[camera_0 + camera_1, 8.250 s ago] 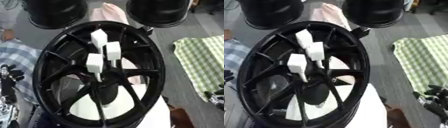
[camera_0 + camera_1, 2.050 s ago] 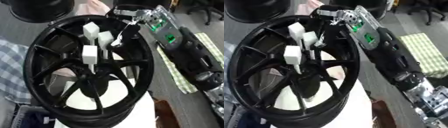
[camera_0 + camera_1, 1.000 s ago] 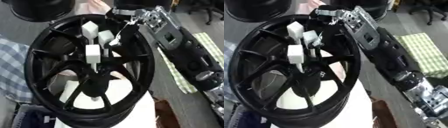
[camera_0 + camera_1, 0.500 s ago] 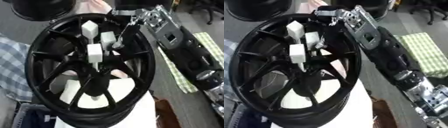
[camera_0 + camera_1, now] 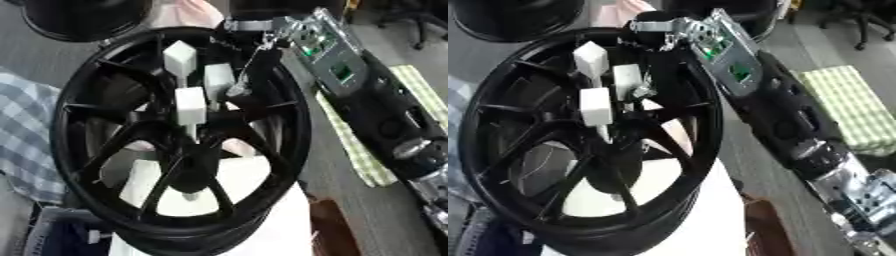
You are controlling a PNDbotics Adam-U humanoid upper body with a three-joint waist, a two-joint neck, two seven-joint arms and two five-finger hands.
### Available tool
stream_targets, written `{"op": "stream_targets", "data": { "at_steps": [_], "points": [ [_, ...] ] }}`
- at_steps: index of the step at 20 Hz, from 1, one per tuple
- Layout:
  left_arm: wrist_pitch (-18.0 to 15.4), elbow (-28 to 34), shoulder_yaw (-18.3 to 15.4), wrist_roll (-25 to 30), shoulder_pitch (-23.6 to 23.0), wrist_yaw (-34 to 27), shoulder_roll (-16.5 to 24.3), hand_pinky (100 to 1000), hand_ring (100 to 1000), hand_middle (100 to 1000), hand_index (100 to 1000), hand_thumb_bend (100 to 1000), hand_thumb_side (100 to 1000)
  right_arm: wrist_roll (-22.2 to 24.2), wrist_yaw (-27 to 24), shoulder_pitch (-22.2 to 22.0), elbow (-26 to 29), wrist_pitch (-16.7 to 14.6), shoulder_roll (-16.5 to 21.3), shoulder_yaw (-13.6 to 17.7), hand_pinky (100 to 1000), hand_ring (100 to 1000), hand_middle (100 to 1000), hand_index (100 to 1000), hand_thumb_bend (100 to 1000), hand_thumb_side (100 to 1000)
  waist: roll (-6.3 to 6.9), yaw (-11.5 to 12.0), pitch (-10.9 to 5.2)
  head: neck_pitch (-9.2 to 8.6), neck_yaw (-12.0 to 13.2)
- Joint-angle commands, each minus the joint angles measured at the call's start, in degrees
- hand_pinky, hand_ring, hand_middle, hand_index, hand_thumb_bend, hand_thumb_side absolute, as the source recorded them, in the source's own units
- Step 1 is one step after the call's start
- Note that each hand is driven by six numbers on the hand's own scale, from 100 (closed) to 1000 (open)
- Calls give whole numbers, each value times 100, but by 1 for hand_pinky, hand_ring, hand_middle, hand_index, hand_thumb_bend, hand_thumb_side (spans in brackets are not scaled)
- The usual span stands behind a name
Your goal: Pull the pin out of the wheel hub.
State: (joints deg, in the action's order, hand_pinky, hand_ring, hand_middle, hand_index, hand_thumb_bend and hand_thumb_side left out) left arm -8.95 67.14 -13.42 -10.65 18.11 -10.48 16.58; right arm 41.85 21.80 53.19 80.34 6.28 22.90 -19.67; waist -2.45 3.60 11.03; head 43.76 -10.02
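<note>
Since two seconds ago the right hand (image 5: 249, 82) has moved up beside the rightmost pin (fingers' closure unreadable); an off-centre pull could jam it in the wheel hub (image 5: 114, 165).

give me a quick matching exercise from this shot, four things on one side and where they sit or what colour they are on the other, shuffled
Things:
1. wheel hub
2. pins
3. right hand
4. green checked cloth

Descriptions:
A. white block heads, standing up near the hub's middle
B. lying flat at the right, beyond the arm
C. black, with spokes, fills most of the view
D. reaching over the upper rim, fingers beside the rightmost white block

Pairs: 1-C, 2-A, 3-D, 4-B
</note>
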Motion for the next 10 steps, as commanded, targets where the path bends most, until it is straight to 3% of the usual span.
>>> {"op": "stream_targets", "data": {
  "at_steps": [1,2,3,4,10],
  "points": [
    [19,124,-50,8,45,49,70,688,608,501,730,127,878,-116,-108,255,84,59,231,176,512,490,189,460,346,100,20,4,-176,-27,-40],
    [22,127,-51,10,42,52,66,688,608,502,730,127,879,-145,-135,303,88,84,256,200,510,488,186,458,349,100,19,3,-182,-34,-53],
    [25,130,-52,12,38,54,62,688,608,502,730,129,880,-176,-157,356,88,110,284,228,506,484,182,455,285,100,17,3,-190,-43,-69],
    [29,133,-54,14,35,55,58,688,608,502,730,129,879,-206,-172,407,84,140,309,254,503,483,180,453,362,100,15,2,-198,-53,-83],
    [58,156,-63,22,18,77,23,688,608,502,731,133,878,-347,-467,651,28,433,450,539,460,474,170,447,320,100,1,-10,-254,-96,-158]
  ]
}}
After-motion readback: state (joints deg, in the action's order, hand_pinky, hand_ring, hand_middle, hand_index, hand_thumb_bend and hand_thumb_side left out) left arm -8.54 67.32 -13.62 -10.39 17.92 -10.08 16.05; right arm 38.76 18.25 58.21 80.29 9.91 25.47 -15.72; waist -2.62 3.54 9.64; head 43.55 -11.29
